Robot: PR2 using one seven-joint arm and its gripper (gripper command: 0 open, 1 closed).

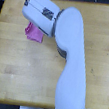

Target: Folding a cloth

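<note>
One white robot arm (71, 68) comes up from the bottom edge of the exterior view and bends toward the top left. It covers a big part of the wooden tabletop (14, 59). At its tip is the end effector (31, 6), w/ a white shell and a grey band behind it. It sits over the top left part of the tabletop, close to the far edge. Can't tell if its fingers are apart, together or clamped on sth, b/c the pic is blurry and the tips don't show well.

The cloth (33, 32) is pink-magenta and small. Only a bunched bit of it shows, poking out from under the end effector on the exterior view's left side. The rest is hidden by the arm. Can't tell if the end effector touches it. The cloth lies on the tabletop, well apart from the near edge. The tabletop has round corners and light wood grain.
</note>
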